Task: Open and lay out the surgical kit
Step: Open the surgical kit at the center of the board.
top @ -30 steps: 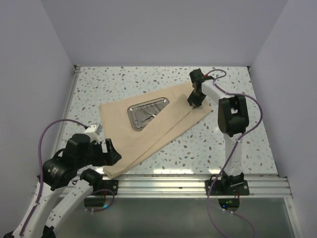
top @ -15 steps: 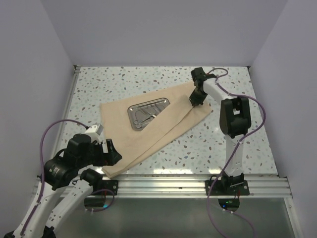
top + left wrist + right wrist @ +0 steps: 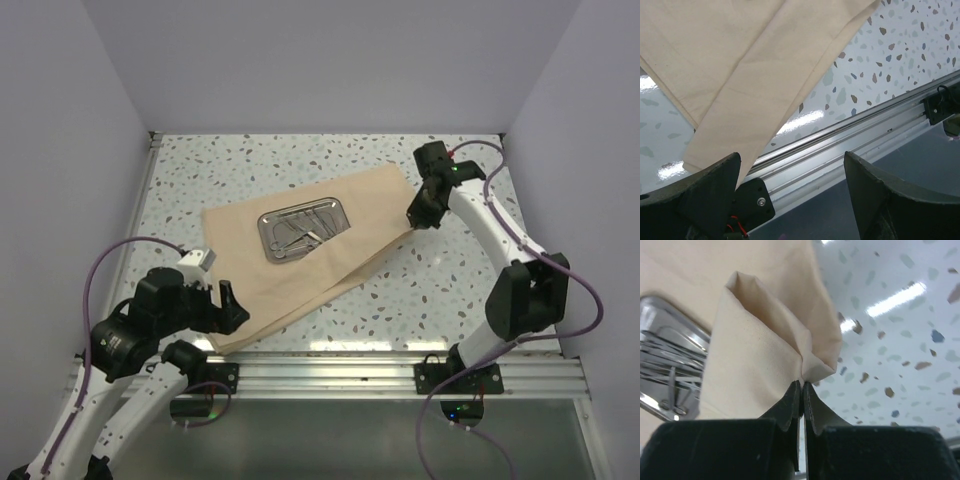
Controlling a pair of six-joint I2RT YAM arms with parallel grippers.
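You've the steel tray [image 3: 303,227] bared on the cloth wrap [image 3: 300,275], your right pincer [image 3: 802,386] pinching the wrap's corner right of the tray, left pincer [image 3: 792,187] gaping empty on its near side; the instruments [image 3: 298,234], I judge, await laying out.

The top external view looks down and forward from above and behind the arm bases, covering the whole table [image 3: 430,290]. The left wrist view faces down at close range, past the left gripper [image 3: 792,165], onto the near corner of the cloth wrap [image 3: 740,60] and the rail [image 3: 840,145]. The right wrist view sits low and very close, facing past the right gripper [image 3: 802,390] toward the tray [image 3: 670,355]. All 3 views share the cloth wrap.
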